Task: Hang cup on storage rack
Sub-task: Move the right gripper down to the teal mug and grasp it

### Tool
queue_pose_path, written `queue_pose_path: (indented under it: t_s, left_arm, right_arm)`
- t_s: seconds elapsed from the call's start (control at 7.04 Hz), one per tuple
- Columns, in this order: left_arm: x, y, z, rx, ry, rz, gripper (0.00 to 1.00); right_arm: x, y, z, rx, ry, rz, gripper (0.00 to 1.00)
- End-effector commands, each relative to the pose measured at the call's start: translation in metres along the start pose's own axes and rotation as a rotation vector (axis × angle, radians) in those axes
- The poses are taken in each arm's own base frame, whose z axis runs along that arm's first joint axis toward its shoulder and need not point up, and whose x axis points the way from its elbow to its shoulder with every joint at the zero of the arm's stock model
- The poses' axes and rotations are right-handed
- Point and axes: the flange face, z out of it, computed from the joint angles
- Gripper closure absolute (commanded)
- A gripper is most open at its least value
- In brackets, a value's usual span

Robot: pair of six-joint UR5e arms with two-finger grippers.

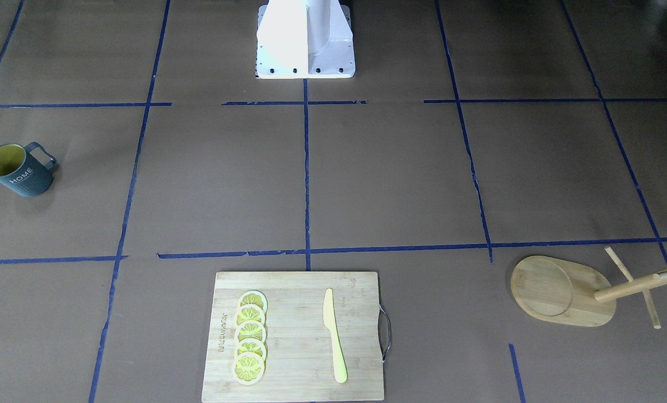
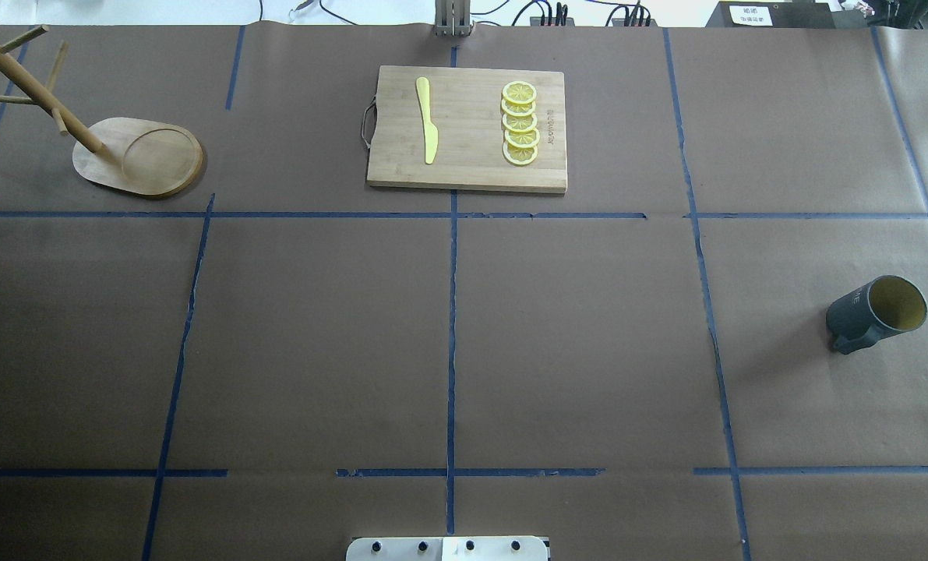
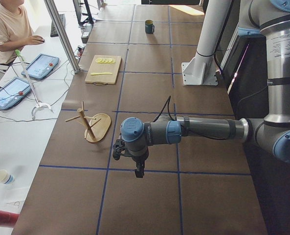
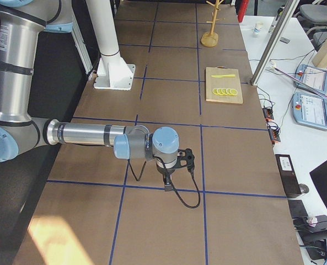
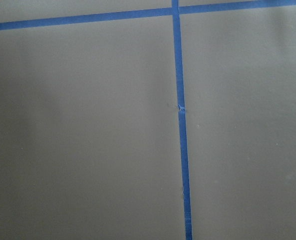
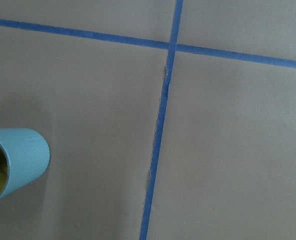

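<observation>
The cup is a dark blue-grey mug with a yellow-olive inside and white "HOME" lettering. It stands upright near the table's right end, alone and untouched. Its ribbed side also shows at the left edge of the right wrist view. The storage rack, a bamboo mug tree with an oval base, stands at the far left corner; its pegs are bare. My left gripper hangs over the table near the rack. My right gripper hangs over the right end. I cannot tell if either is open.
A bamboo cutting board with a yellow knife and several lemon slices lies at the far middle. The white robot pedestal stands at the near edge. An operator sits beyond the far edge.
</observation>
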Motion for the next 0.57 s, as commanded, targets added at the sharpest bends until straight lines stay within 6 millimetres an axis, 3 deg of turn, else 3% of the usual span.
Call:
queue_pose_path:
  t_s: [0.0,0.28,0.43]
  left_arm:
    - [0.0,-0.003,0.0,0.001,-0.004,0.004,0.0]
    - [-0.002,-0.002,0.003,-0.002,0.002,0.0,0.0]
    - [-0.003,-0.002,0.004,-0.005,0.003,-0.003,0.0]
  right_arm:
    - [-0.009,-0.008,0.0,0.003,0.0,-0.036,0.0]
    - [-0.04,-0.027,0.006,0.071,-0.013,-0.157,0.0]
    - [-0.069,-0.033,0.019,0.047,-0.027,-0.12,0.0]
